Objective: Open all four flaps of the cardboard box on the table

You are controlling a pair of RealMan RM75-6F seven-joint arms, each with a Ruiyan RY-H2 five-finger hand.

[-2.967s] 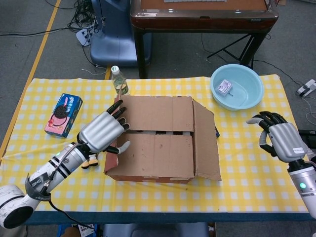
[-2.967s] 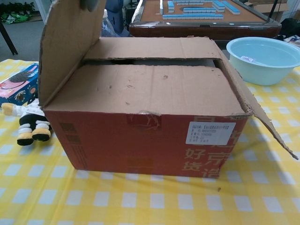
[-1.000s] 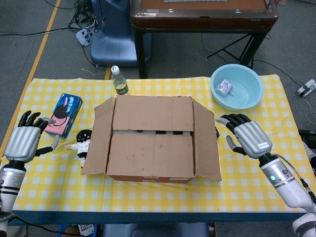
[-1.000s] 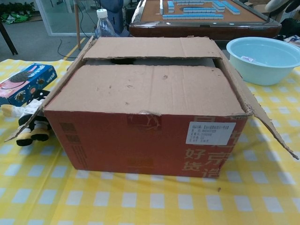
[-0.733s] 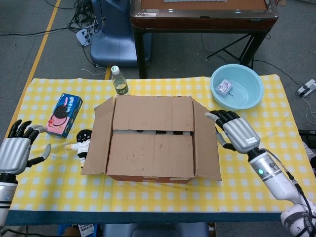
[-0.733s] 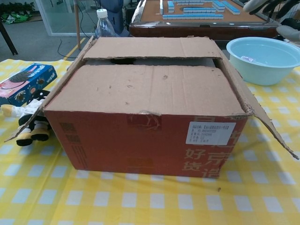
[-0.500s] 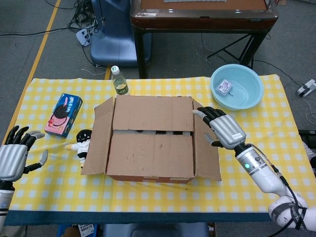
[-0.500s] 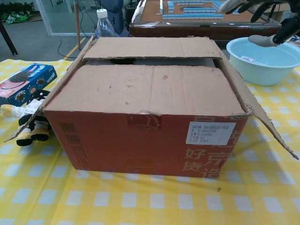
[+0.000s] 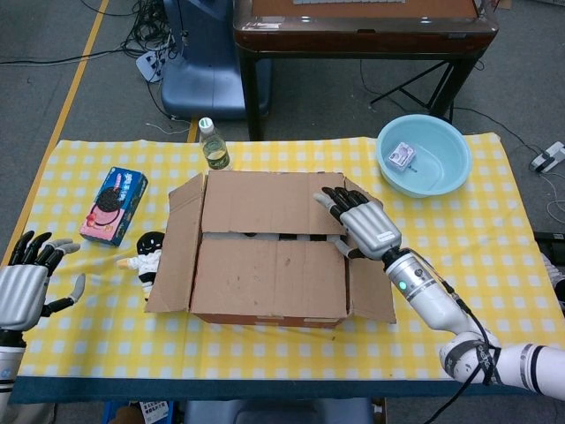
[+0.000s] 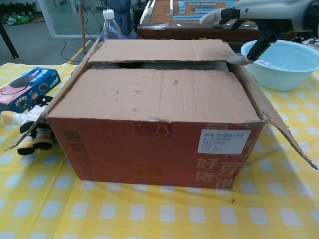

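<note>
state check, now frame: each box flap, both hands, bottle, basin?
left side flap: folded out
right side flap: folded out
far flap: closed flat
near flap: closed flat
right hand: open, over the box's right end
left hand: open, off the box
bottle: upright, capped
basin: upright, small packet inside

1. An indoor robot test room or lab, not a home: bare grey floor (image 9: 71, 35) with a yellow line (image 9: 75, 84) marked on it.
2. Loose cables and a power strip (image 9: 148, 64) lie on the floor behind the table (image 9: 441, 291).
3. A mahjong table (image 10: 214, 17) with tiles stands just behind that table.
</note>
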